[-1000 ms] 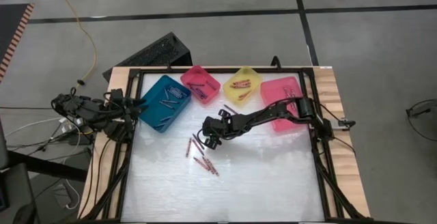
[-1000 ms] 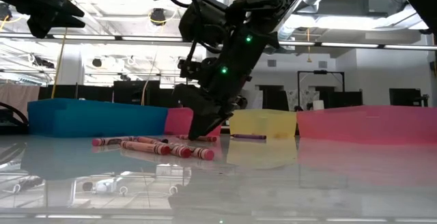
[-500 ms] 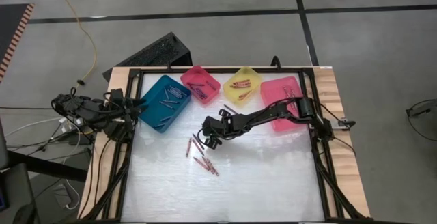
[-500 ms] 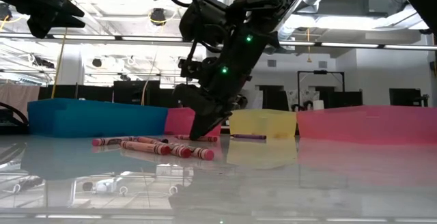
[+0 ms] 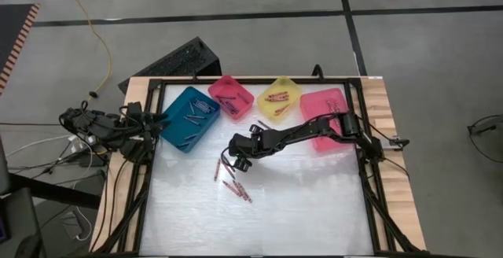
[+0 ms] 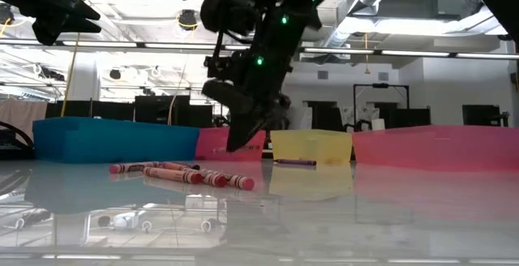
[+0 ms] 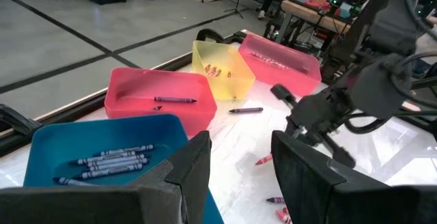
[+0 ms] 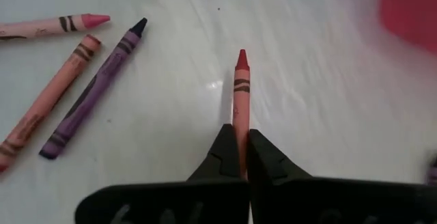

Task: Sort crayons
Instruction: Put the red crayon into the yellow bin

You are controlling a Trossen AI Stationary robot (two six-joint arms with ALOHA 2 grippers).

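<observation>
The right claw (image 8: 239, 157) pinched a red crayon (image 8: 240, 91) by its blunt end, tip pointing forward, above the white counter (image 5: 314, 203). In the low view the right claw hung clear of the surface, in front of the pink bin (image 6: 212, 144). More loose crayons (image 5: 233, 181) lay on the counter just below it, among them a purple one (image 8: 92, 89). The left claw (image 7: 239, 173) waited with fingers spread over the teal bin (image 5: 187, 118) at the counter's left edge.
</observation>
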